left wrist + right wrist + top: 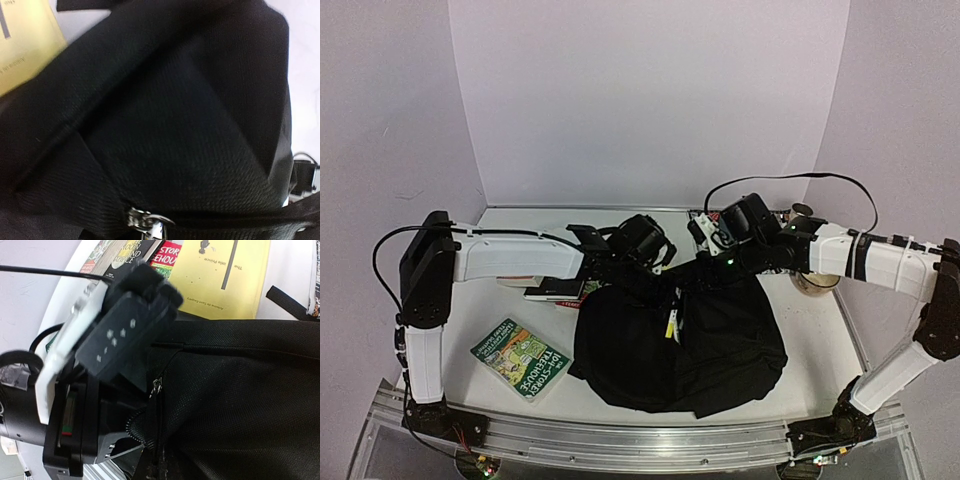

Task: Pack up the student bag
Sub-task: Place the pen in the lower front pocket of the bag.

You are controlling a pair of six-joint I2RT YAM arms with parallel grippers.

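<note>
The student bag [680, 340], a large black fabric backpack, lies in the middle of the table with its far edge pulled up. It fills most of the left wrist view [165, 125] and the lower right of the right wrist view [240, 400]. My left gripper [645, 250] is at the bag's far left top edge, shut on its fabric. Its fingers are hidden in its own view, where a zipper pull [147, 222] shows. My right gripper [712, 245] is at the far right top edge, shut on fabric beside the open zipper [157, 387].
A green book [520, 358] lies at the front left. Several books [555, 290] lie under my left arm. A yellow book [225, 275] and others [135, 255] lie behind the bag. A round roll [815, 280] stands at the right.
</note>
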